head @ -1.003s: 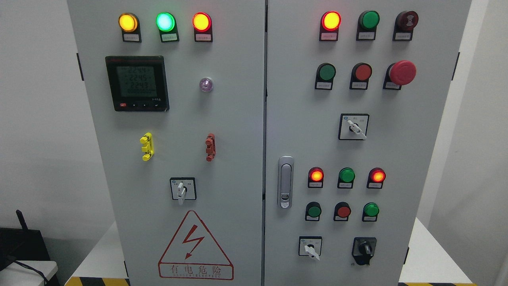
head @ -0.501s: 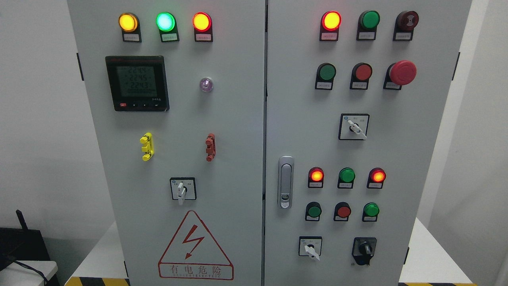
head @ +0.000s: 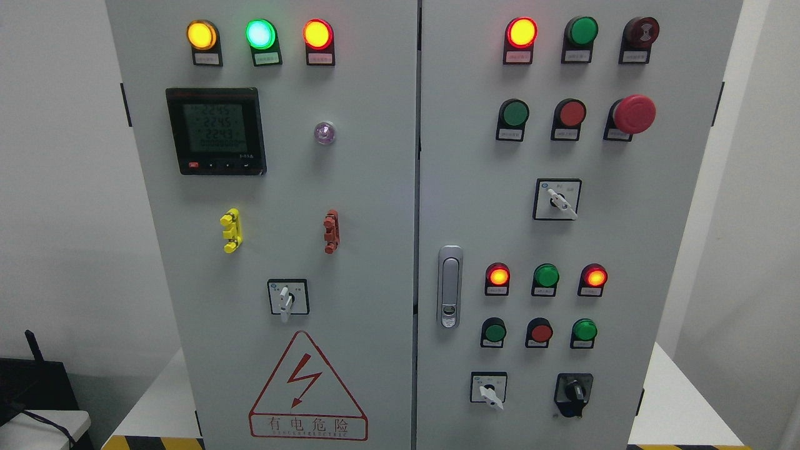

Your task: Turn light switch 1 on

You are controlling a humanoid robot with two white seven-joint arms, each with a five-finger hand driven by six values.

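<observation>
A grey electrical cabinet (head: 375, 187) with two doors fills the head view. Neither of my hands nor arms shows. The right door carries a top row with a lit red lamp (head: 521, 32), an unlit green lamp (head: 581, 30) and a dark red buzzer (head: 641, 31). Below sit a green push button (head: 515, 113), a red push button (head: 572, 114) and a red mushroom stop button (head: 634, 114). A white-handled rotary switch (head: 558, 200) sits under them. I cannot tell which control is light switch 1; the labels are too small to read.
Lower right door: lit red lamps (head: 498, 275) (head: 594, 276), green lamp (head: 546, 275), three buttons, a rotary switch (head: 489, 389), a black knob (head: 573, 392), a door latch (head: 449, 286). Left door: three lit lamps, a meter (head: 215, 131), a rotary switch (head: 287, 297), a warning triangle (head: 306, 387).
</observation>
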